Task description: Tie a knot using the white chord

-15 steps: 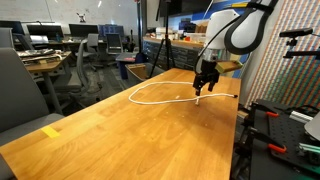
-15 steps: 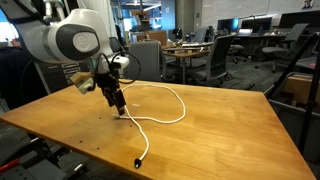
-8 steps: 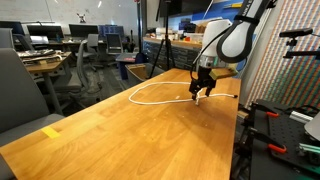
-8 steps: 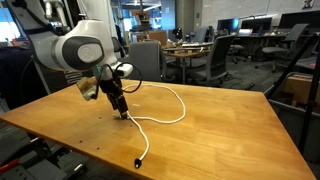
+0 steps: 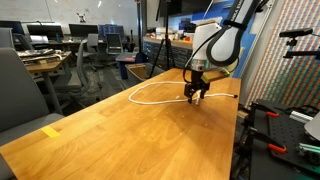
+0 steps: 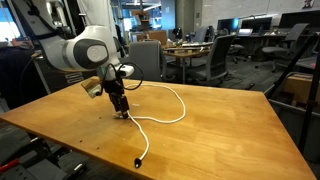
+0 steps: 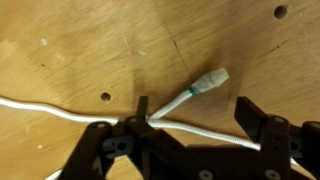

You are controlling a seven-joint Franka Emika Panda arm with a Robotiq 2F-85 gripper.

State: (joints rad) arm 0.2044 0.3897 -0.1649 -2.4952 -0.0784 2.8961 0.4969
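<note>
- In an exterior view, the white chord (image 5: 135,97) is lying on the desk (image 5: 120,140) in one loose, open oval. The arm (image 5: 215,45) is reaching down to the oval's near side, with the jaws low over it. No strand is passing through the oval here, so the knot is not yet taking shape.
- In an exterior view from across the desk (image 6: 220,130), the white chord (image 6: 186,110) is curving out from under the jaws, bulging wide and coming back. A tail is trailing toward the desk edge and ending in a dark tip (image 6: 137,161). The arm (image 6: 85,50) is covering the spot where the strands meet, so you cannot tell from here whether they are crossing.
- In the wrist view, the jaws are standing spread wide and pinching nothing. The white chord (image 7: 60,110) is running in from one side to one finger, and a short end with a pale cap (image 7: 211,77) is angling away from that same spot. Another strand is leading off under the opposite finger.
- By my reading, the loop is already laid and you are only reaching down for the capped end. Gripping the capped end, threading it through and pulling tight are all remaining.
</note>
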